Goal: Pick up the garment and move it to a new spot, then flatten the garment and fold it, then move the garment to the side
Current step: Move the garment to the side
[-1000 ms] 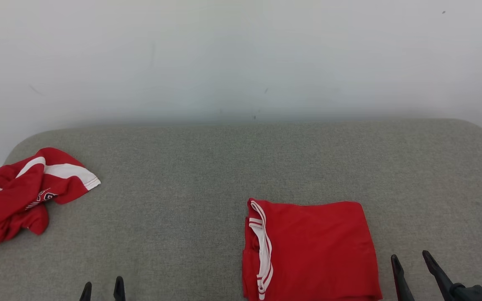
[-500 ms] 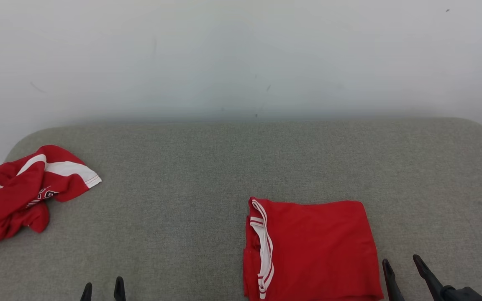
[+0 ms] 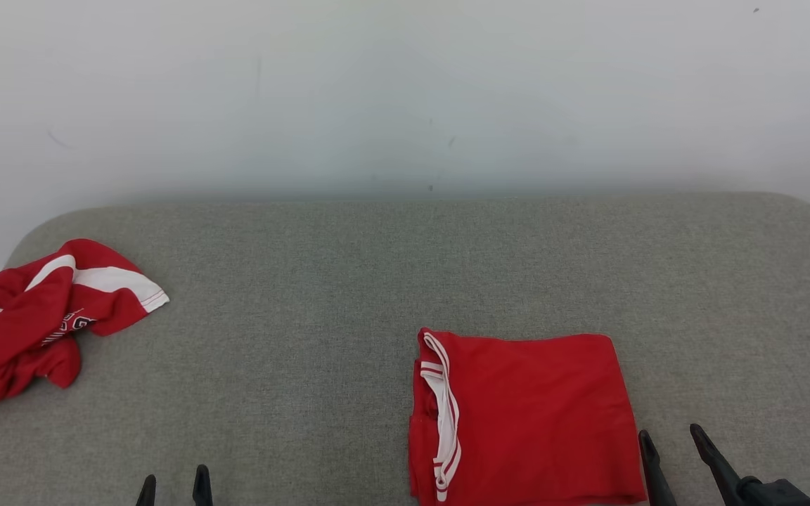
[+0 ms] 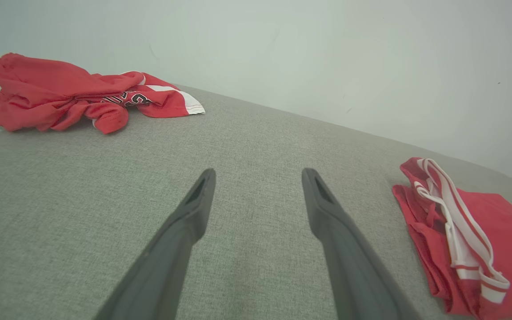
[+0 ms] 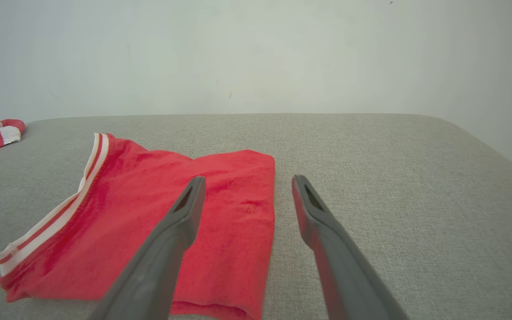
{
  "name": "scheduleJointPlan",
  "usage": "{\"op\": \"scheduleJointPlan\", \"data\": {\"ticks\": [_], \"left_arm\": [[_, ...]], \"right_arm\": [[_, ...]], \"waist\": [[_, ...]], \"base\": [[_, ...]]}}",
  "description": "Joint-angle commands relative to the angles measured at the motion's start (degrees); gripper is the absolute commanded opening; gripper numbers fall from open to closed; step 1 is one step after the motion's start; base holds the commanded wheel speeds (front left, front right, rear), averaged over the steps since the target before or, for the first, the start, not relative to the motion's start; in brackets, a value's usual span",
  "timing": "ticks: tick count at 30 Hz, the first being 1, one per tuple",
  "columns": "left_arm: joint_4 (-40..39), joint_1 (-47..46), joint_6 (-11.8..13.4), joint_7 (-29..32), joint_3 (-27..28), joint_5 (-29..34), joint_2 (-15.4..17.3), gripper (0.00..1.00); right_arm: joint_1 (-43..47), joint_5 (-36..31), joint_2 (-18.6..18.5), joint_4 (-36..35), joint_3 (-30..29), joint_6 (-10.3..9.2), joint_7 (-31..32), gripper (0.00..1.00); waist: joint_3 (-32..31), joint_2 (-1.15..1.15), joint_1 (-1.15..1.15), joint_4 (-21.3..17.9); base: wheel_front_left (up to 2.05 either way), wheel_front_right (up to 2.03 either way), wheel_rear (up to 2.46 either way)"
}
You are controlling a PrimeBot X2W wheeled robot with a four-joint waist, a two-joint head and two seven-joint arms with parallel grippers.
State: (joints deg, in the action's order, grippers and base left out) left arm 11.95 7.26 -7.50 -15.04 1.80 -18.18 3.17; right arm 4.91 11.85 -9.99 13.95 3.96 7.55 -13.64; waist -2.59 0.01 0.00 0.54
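**Folding is looking done; the last move is hard to judge**

The right gripper [image 3: 669, 432] is hanging with its two dark fingers spread wide and nothing between them. In its own wrist view the right gripper [image 5: 248, 178] is pointing across the near right corner of the folded garment [image 5: 234, 222], above the cloth rather than pinching it. Whether a fingertip is brushing the fabric I cannot tell. The left gripper [image 3: 174, 474] is likewise standing fully apart and empty, hovering over bare grey cushion [image 4: 82, 186] and well clear of any cloth.

Moving outward, the folded garment [image 3: 531, 414] is lying as a neat red rectangle just beside the right gripper, close to the front edge, its white-striped band facing left. That is reading as picked up, flattened and folded. It is already sitting right of the middle, so the shift to the side may be finished or may be what is left; the pictures are not settling that.

Far off at the cushion's left end, a crumpled garment [image 3: 25, 330] in red and white is lying in a heap, unflattened, and is looking like work yet to be started.
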Motion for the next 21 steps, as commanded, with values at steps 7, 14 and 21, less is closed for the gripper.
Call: {"op": "scheduleJointPlan", "data": {"ticks": [7, 14, 21], "left_arm": [[-0.05, 0.04, 0.05, -0.18, -0.02, -0.54, -0.14, 1.0], [-0.61, -0.3, 0.05, -0.18, -0.44, -0.4, -0.22, 1.0], [-0.95, -1.22, 0.04, -0.18, -1.3, -0.41, -0.27, 1.0]], "right_arm": [[-1.76, 2.96, 0.09, -1.16, 0.72, -0.14, 1.87, 1.0], [-5.89, 9.05, -0.74, -1.59, -0.74, -0.14, 19.71, 1.0], [-10.9, 8.86, 0.15, 0.08, -5.57, -0.13, 44.21, 1.0]], "waist": [[0.35, -0.01, 0.0, 0.24], [1.28, -0.01, 0.0, 0.81], [3.53, -0.01, 0.0, 2.84]], "base": [[0.0, 0.0, 0.0], [0.0, 0.0, 0.0], [0.0, 0.0, 0.0]]}}
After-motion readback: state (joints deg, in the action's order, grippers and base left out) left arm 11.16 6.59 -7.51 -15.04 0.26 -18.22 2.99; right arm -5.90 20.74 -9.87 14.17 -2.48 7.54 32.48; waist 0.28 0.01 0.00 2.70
